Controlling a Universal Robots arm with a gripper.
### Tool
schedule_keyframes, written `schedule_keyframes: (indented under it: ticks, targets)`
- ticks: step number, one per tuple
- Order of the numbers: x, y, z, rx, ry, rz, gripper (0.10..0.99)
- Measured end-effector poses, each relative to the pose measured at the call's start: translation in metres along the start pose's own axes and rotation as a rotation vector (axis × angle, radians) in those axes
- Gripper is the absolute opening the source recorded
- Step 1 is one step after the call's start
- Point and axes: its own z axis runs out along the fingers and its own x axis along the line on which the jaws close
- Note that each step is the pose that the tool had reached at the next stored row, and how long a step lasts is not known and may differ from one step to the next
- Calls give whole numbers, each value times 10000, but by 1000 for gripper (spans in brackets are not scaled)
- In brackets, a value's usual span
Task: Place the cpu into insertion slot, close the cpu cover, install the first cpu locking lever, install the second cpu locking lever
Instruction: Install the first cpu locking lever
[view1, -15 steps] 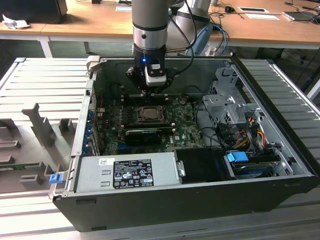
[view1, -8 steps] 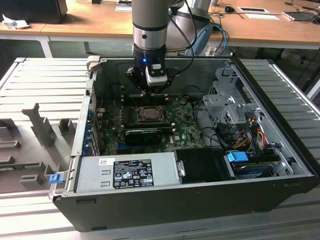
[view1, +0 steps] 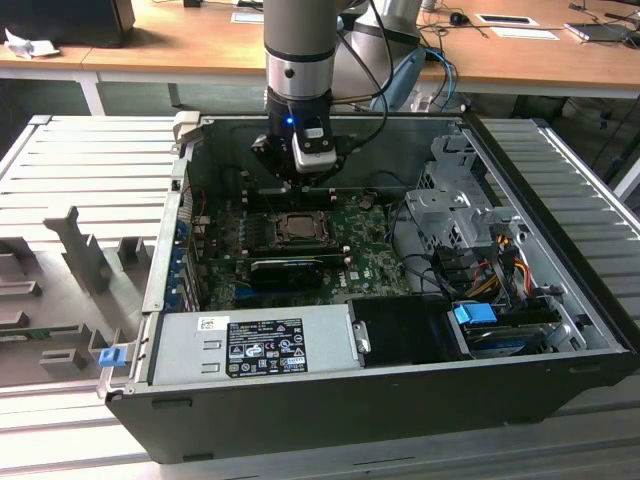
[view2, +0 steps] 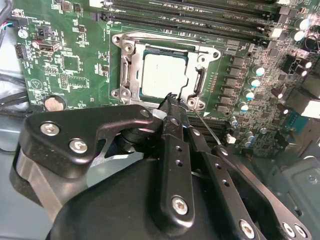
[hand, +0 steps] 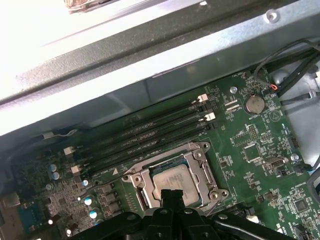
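Holding my gripper clenched, empty, at the far edge of the cpu cover, I'm likely pressing it over the cpu.

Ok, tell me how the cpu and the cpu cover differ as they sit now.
The cpu is a solid pale square face; the cpu cover is a silver frame with an open middle. The cpu is the smaller and sits inside that opening; the cpu cover rings it. Both are square, metallic and lie flat on the green board.
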Motion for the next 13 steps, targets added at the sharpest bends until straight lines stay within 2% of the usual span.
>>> schedule_keyframes:
  ticks: [10,13]
  targets:
    - [0,0,0,-3,14,-314,106]
    - [0,0,0,-7,26,-595,106]
